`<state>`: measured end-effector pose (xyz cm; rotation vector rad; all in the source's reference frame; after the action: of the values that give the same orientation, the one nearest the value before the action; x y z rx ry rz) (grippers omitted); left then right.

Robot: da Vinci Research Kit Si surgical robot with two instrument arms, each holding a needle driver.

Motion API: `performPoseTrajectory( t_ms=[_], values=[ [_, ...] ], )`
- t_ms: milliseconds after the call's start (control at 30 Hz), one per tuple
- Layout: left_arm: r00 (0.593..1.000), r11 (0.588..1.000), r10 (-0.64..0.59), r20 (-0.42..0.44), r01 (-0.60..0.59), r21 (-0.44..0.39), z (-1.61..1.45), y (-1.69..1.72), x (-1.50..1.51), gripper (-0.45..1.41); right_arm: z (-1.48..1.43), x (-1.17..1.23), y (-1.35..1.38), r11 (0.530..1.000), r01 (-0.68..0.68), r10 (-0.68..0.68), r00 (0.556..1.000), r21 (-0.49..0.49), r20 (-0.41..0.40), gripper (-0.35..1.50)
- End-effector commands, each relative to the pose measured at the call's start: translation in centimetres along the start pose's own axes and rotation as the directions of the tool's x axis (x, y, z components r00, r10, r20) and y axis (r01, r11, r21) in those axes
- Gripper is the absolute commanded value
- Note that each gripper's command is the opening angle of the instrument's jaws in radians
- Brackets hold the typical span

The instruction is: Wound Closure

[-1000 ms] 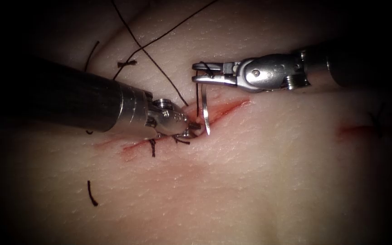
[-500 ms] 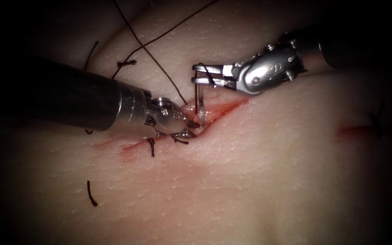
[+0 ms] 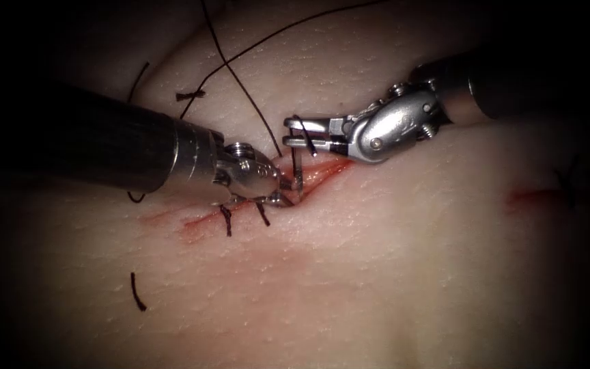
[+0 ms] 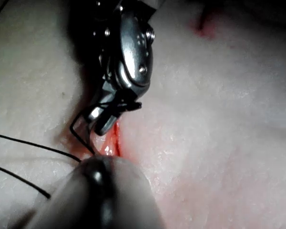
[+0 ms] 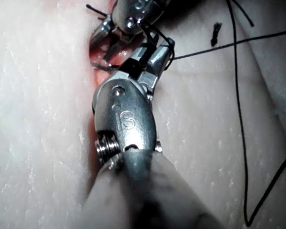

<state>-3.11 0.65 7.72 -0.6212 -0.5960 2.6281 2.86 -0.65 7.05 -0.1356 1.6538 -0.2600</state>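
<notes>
So here's where we're at with the closure. Toward the left end of the cut (image 3: 240,208) we've got two dark stitches (image 3: 227,221) already crossing it, and the stretch running up to the right of them sits open and red with fluid (image 3: 326,169), so we'd call this partway done with more bites left.

Our right tool (image 3: 293,131), coming in from the upper right of the endoscope frame, has its jaws clamped on the curved needle (image 3: 297,167) near its upper end. The needle hangs straight down from there, and its lower end sits at the cut right by the left tool; we can't tell if the tip is actually in the tissue (image 3: 377,273).

Our left tool (image 3: 283,191) comes in from the left and presses its tip into the edge of the cut. Honestly we can't tell whether it's pinching tissue or just resting there.

The thread (image 3: 240,82) trails off to the top of the endoscope frame, and a loose cut end (image 3: 136,292) lies at lower left.

The right wrist view shows the thread (image 5: 238,95) running well away over bare tissue, plus the right tool (image 5: 150,55) gripping. The left wrist view catches the open red cut (image 4: 112,143) just under the right tool (image 4: 107,114).
</notes>
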Motion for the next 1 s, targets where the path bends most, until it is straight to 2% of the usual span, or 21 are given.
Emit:
performPoseTrajectory(
  t_ms=[33,300,400,500,567,667,767,1000],
  values=[
    [1.000,1.000,0.001,0.001,-0.001,-0.002,0.08,0.03,0.01,0.41,0.04,-0.09,-0.07,1.000,0.002,-0.002,1.000,-0.001,0.004,-0.35],
    [1.000,1.000,-0.005,-0.014,0.005,-0.002,0.03,0.05,0.00,0.42,-0.07,-0.12,-0.12,1.000,0.014,-0.015,1.000,0.020,0.022,-0.35],
    [0.999,1.000,-0.015,-0.048,0.016,0.024,-0.11,0.06,0.05,0.29,-0.06,-0.11,-0.11,1.000,-0.012,0.011,1.000,0.019,0.023,-0.35],
    [0.991,0.997,-0.040,-0.127,0.048,0.062,-0.39,0.13,0.30,0.24,-0.03,-0.13,-0.09,0.999,-0.041,0.040,0.999,0.016,0.028,-0.35],
    [0.985,0.995,-0.027,-0.173,0.044,0.092,-0.52,0.24,0.42,0.24,-0.01,-0.14,-0.08,0.999,-0.052,0.052,0.998,0.017,0.032,-0.35],
    [0.981,0.993,-0.025,-0.192,0.047,0.108,-0.61,0.47,0.45,0.19,0.01,-0.15,-0.07,0.998,-0.064,0.064,0.997,0.015,0.034,-0.35],
    [0.981,0.991,-0.022,-0.194,0.047,0.123,-0.58,0.65,0.41,0.17,0.03,-0.16,-0.05,0.997,-0.077,0.077,0.996,0.009,0.036,-0.35],
    [0.981,0.990,-0.010,-0.195,0.038,0.138,-0.49,0.76,0.32,0.14,0.04,-0.18,-0.03,0.994,-0.113,0.112,0.993,0.007,0.039,-0.35]
  ],
)
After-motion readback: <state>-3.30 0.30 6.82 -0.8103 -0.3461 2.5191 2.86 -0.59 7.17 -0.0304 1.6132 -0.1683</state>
